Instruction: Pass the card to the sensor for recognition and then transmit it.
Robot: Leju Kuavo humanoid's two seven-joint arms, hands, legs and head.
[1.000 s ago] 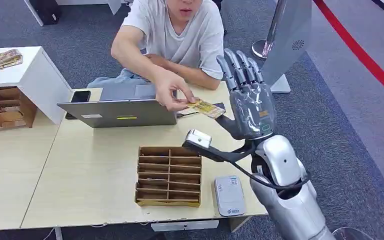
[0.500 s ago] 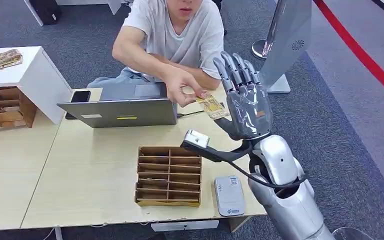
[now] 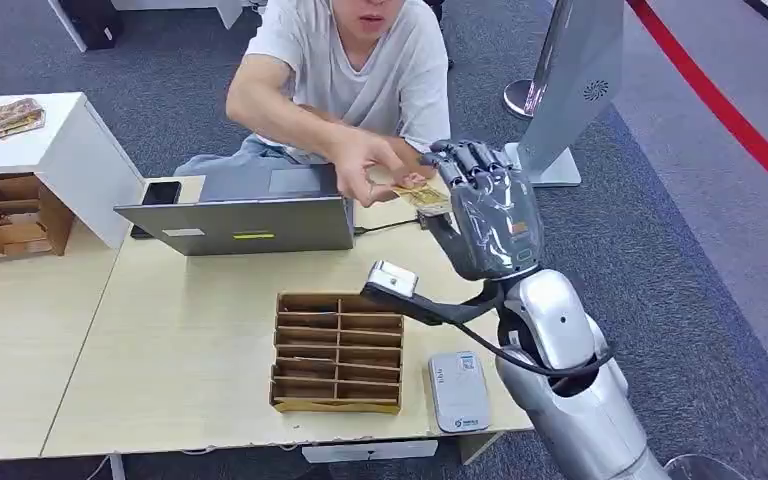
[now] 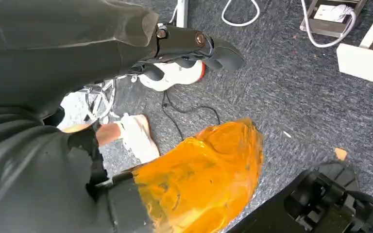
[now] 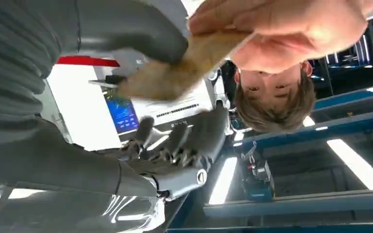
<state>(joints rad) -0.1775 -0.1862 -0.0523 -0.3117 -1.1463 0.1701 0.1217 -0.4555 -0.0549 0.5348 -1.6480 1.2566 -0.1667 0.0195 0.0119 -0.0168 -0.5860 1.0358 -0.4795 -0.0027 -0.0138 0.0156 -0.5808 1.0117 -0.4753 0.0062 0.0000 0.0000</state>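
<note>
No writing I can actually read here, the label on the small white sensor box (image 3: 458,389) is too tiny. The yellowish printed card (image 3: 423,196) sits in the person's hand (image 3: 365,165), right against the right hand (image 3: 488,215), whose fingers curl over it; can't tell if it's gripping. The left hand (image 4: 194,46) hangs with fingers open, holding nothing.

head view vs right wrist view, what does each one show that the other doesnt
Only the head view shows the table with the wooden divider tray, the grey laptop, the phone and the white sensor box.

Only the right wrist view shows the ceiling lights and a blue screen behind the hand.

Both show the right hand curling its fingers toward the card, which the person's hand holds out.
</note>
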